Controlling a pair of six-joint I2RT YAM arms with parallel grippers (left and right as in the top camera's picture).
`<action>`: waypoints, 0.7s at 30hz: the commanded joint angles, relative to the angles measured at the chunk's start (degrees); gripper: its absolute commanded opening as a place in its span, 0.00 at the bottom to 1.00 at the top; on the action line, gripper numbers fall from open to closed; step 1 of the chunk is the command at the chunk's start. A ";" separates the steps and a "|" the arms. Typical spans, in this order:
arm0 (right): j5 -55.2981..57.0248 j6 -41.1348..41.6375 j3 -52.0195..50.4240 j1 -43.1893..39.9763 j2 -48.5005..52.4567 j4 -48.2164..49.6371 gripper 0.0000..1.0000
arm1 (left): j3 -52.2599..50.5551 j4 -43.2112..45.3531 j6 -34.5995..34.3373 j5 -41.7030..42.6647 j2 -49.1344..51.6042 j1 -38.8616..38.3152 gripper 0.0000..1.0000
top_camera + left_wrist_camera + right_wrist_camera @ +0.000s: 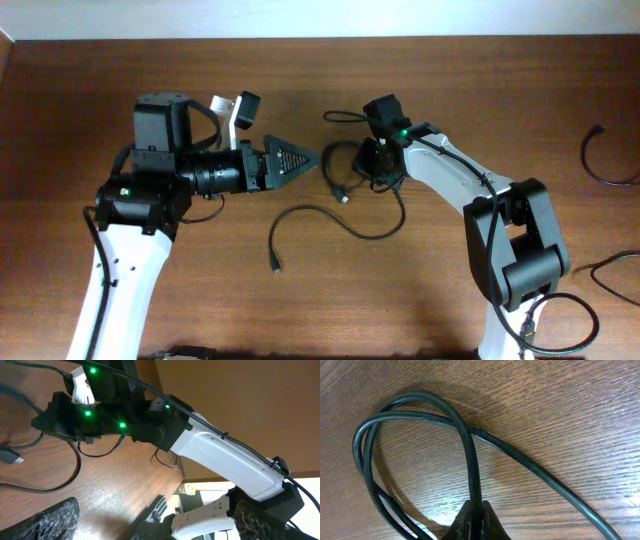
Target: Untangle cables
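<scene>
Black cables (345, 222) lie looped in the middle of the wooden table, with one plug end (275, 266) toward the front. My right gripper (377, 168) reaches down into the tangle. In the right wrist view its fingertips (476, 519) are shut on one strand (470, 450) that crosses a double loop (365, 447). My left gripper (306, 158) points right, just left of the tangle and above the table. In the left wrist view its fingers (52, 519) stand wide open with nothing between them, and cable strands (75, 467) lie beyond.
Two more black cords lie at the right edge, one a loop (600, 160) and one nearer the front (615, 272). The right arm (220, 460) fills the space ahead of my left gripper. The table's far edge (320, 38) meets a white wall.
</scene>
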 commanded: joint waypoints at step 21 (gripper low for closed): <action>-13.77 -17.75 15.91 -0.90 -44.59 -16.52 0.04 | 0.37 -0.22 2.49 -1.70 -0.48 0.24 0.99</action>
